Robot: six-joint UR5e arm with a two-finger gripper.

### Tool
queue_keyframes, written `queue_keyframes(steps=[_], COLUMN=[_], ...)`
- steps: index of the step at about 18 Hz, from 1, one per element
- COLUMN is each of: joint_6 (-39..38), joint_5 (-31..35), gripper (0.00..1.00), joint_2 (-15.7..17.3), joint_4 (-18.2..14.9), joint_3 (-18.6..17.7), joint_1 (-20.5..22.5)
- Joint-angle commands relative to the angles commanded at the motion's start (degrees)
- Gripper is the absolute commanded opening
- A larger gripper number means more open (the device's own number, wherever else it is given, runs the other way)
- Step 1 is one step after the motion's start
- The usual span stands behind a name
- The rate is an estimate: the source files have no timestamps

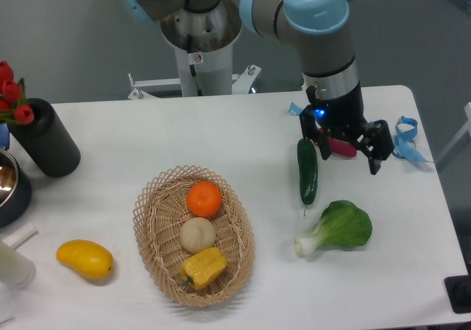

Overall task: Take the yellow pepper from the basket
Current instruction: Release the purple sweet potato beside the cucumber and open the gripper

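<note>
Camera view: the yellow pepper [204, 267] lies at the wicker basket's [239, 227] near end beside a pale round fruit [197, 233], while the gripper [349, 151] hangs spread open, well apart above the cucumber [307, 171].

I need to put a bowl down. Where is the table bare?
Bare: the stretch between the black vase and gripper, behind the basket; also the front right corner past the bok choy. Crowded: around the cucumber and the left edge.
</note>
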Motion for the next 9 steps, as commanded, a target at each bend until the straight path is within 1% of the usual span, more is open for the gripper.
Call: queue_keyframes(steps=[5, 9], joint_6=[0.0, 0.0], joint_5=[0.2, 0.0], gripper=[1.00, 1.00], joint_2=[-0.2, -0.3], joint_4=[0.0, 0.1], joint_3=[0.6, 0.0], joint_1=[-0.3, -0.2])
